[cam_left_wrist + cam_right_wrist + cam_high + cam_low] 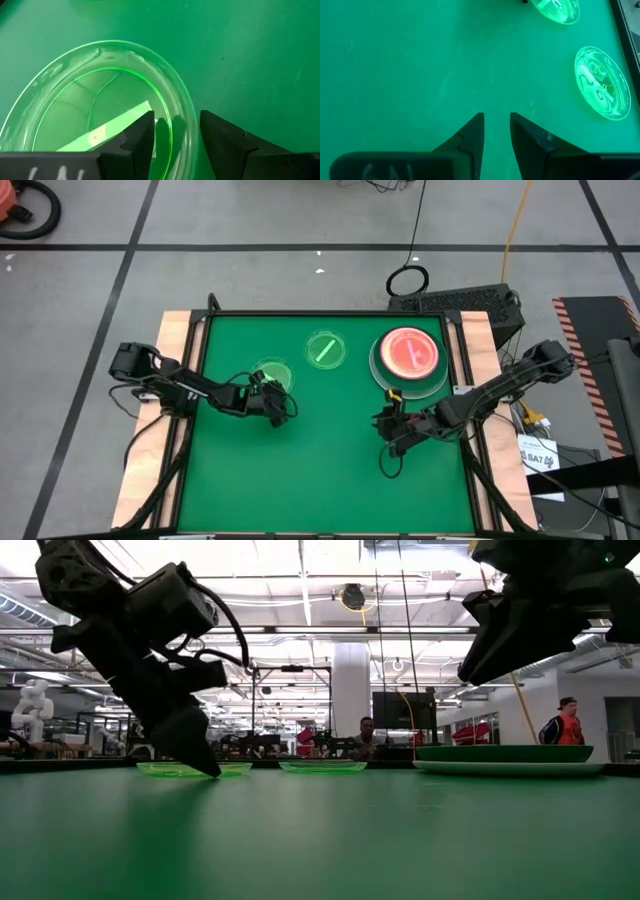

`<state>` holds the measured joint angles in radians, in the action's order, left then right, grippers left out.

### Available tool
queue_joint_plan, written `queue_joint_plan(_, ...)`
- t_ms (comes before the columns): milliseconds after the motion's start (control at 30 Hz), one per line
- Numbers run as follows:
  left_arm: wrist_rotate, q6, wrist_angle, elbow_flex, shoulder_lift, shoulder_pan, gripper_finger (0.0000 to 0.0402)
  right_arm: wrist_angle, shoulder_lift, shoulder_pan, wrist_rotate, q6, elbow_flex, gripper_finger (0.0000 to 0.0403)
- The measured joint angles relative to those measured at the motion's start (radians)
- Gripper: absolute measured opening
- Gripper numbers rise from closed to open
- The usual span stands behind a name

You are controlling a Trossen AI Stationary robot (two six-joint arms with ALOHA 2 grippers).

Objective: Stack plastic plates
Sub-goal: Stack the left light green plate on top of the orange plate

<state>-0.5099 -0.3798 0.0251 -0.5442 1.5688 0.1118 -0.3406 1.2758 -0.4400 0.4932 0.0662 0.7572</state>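
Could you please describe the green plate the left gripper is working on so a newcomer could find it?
On the green table, two small clear green plates lie left of the big stack. It is the left plate, nearer the front; unlike the other plate, the left gripper straddles its rim.

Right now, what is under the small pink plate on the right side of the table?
The pink plate tops a stack; a dark green plate's rim shows beneath it, over a pale one's rim in the low view. Anything between them is covered.
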Motion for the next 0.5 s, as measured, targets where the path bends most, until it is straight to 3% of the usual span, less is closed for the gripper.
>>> queue_joint_plan(200, -0.013, 0.005, 0.007, -0.002, 0.016, 0.001, 0.0130, -0.001, 0.000, 0.000, 0.000, -0.004, 0.000, 0.0086)
queue_joint_plan(500, -0.052, 0.046, 0.027, 0.000, 0.018, 0.016, 0.0010, -0.003, 0.000, 0.000, 0.000, -0.008, 0.000, 0.0086)
